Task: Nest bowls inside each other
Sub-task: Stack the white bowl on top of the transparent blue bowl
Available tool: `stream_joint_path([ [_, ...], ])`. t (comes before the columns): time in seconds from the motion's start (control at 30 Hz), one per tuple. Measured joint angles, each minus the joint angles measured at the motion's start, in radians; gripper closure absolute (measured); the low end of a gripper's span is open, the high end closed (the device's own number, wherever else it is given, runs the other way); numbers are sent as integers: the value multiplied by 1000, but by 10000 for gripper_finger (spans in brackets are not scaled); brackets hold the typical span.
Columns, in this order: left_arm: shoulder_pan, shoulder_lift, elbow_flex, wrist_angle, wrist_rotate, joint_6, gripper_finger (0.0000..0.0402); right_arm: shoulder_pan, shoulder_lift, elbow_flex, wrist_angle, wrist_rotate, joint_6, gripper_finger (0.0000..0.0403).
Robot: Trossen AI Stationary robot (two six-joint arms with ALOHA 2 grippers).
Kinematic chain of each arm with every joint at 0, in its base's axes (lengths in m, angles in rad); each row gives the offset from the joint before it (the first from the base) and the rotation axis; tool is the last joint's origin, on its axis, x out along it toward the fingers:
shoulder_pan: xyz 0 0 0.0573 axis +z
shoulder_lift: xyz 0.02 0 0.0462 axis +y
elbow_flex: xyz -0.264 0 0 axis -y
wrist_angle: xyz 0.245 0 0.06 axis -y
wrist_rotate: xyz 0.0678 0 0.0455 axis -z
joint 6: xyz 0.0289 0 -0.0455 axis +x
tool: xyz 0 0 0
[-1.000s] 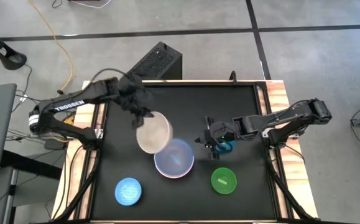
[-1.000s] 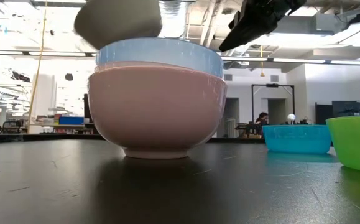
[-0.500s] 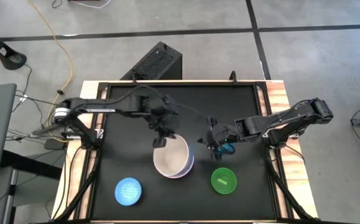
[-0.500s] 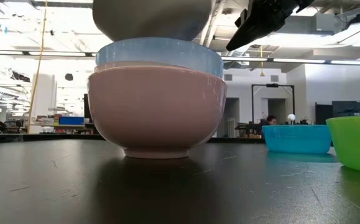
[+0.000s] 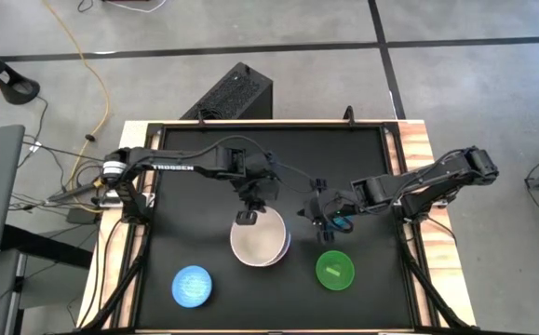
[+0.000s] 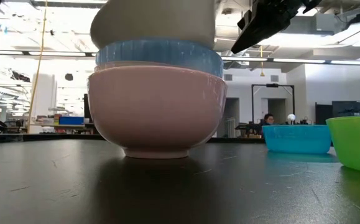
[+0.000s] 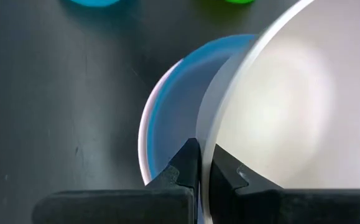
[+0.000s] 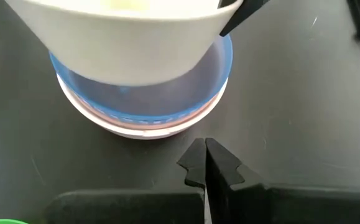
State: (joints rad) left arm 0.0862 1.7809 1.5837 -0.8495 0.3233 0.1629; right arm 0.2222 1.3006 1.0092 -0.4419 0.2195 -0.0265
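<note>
A pink bowl (image 6: 158, 109) stands on the black table with a blue bowl (image 6: 159, 56) nested inside it. My left gripper (image 5: 248, 216) is shut on a cream-white bowl (image 5: 262, 240), which sits tilted over the stack. The cream-white bowl's lower part (image 8: 130, 59) is down inside the blue bowl's rim. My right gripper (image 8: 206, 163) is shut with nothing in it, to the right of the stack and above a small teal bowl (image 6: 296, 138). A green bowl (image 5: 334, 270) and a light blue bowl (image 5: 192, 286) rest on their bases nearer the front edge. My left gripper pinches the cream-white bowl's rim (image 7: 206, 140) on its far-left side. One finger (image 7: 226, 171) is inside the bowl and the other (image 7: 184, 167) is outside. The fingers slant down from the table's far left. The bowl is tilted; I cannot tell whether it touches the blue bowl.
The table has a raised black frame (image 5: 416, 149) along its sides. Bare black surface lies at the far end and between the stack and the light blue bowl. In the high view the two grippers are close together over the table's middle.
My left gripper has carried the cream-white bowl toward the table's right and near edges, from beside the stack to over it. It has also gone down, so the bowl's bottom now dips into the blue bowl. My right gripper has kept still.
</note>
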Motion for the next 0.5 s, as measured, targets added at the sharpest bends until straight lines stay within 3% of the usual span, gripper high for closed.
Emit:
stream_joint_path([
  [0.23,-2,0,0,-20,-6,13,393,-2,0,0,8,0,0,386],
  [0.5,-2,1,0,-36,-105,10,332,-2,0,0,9,0,0,386],
])
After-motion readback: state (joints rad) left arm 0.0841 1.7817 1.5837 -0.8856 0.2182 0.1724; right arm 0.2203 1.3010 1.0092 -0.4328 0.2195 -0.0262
